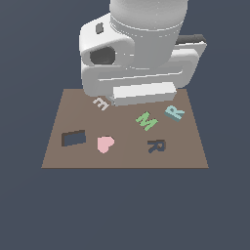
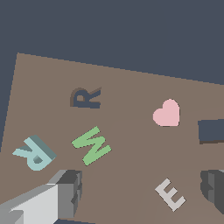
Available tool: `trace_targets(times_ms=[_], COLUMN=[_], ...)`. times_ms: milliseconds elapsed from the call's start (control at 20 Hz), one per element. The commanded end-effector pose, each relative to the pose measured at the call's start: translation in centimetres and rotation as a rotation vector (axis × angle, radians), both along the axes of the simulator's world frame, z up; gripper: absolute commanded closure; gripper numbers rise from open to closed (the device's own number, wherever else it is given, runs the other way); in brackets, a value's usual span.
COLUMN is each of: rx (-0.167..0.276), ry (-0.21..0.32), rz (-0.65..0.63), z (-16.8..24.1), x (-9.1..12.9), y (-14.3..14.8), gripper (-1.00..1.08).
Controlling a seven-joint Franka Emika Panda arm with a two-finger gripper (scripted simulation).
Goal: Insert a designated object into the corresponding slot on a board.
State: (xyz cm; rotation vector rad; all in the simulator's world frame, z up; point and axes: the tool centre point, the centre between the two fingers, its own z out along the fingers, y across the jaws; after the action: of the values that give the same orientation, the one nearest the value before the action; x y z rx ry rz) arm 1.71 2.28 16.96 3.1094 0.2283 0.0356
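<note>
The light teal letter R lies flat on the brown board near its right side in the exterior view; it also shows in the wrist view. The dark R-shaped slot is nearer the front edge, apart from the teal R, and also shows in the wrist view. My gripper is open and empty, with one finger close to the teal R and the other finger far across. It hovers above the board's back part. In the exterior view the white hand hides the fingers.
A green letter M lies left of the teal R and behind the slot in the exterior view. A pink heart, a white letter E and a dark rectangular recess are on the board toward the exterior view's left.
</note>
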Motion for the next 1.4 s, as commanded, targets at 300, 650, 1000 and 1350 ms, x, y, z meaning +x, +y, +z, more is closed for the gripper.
trace_targets(times_ms=[300, 650, 1000, 1350], rx=[0.006, 0.011, 0.012, 0.012], ry=[0.012, 0.022, 0.029, 0.032], rz=[0.293, 0.57, 0.743, 0.798], z=[-4.5, -8.6, -11.2, -12.1], x=[-0.3, -2.3, -4.3, -5.1], y=[6.0, 11.3, 14.2, 15.0], gripper=[-0.92, -0.92, -0.92, -0.92])
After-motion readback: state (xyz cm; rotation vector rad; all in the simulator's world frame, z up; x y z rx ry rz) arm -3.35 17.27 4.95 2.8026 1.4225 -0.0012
